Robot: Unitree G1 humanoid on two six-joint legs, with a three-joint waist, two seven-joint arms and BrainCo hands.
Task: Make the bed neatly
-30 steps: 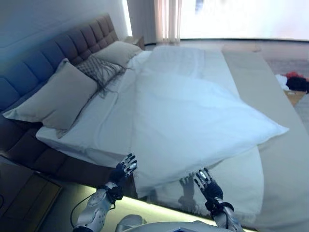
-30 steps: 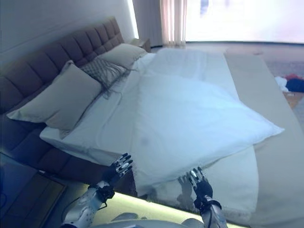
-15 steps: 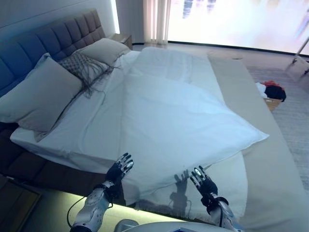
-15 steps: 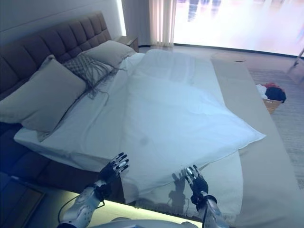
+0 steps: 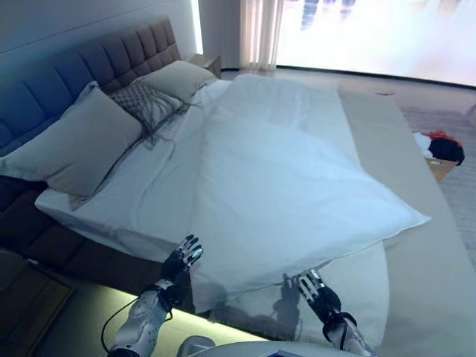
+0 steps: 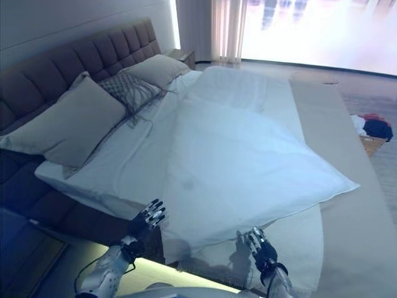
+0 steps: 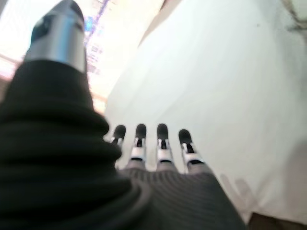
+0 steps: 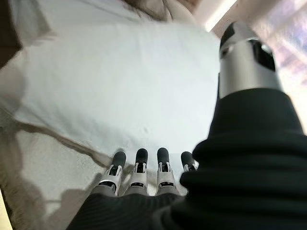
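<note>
A white duvet (image 5: 290, 186) lies skewed across the bed, one corner pointing right over a beige bedspread (image 5: 416, 245). A white sheet (image 5: 149, 193) shows at its left. Two beige pillows (image 5: 82, 141) (image 5: 178, 78) and a patterned cushion (image 5: 152, 104) lean on the grey tufted headboard (image 5: 67, 71). My left hand (image 5: 181, 262) is open, fingers straight, at the duvet's near left edge. My right hand (image 5: 318, 296) is open, just over the duvet's near edge. Both wrist views show straight fingers (image 7: 160, 139) (image 8: 139, 165) over white cloth, holding nothing.
A dark bedside table (image 5: 22, 297) stands at lower left. A lit strip runs along the bed's near base (image 5: 111, 305). A box with red and dark clothes (image 5: 442, 149) sits on the floor at far right. Curtains (image 5: 256, 33) hang by a bright window.
The whole picture has shifted, so the camera has moved. Both hands stay open at the duvet's near edge; the right hand sits a little lower in view.
</note>
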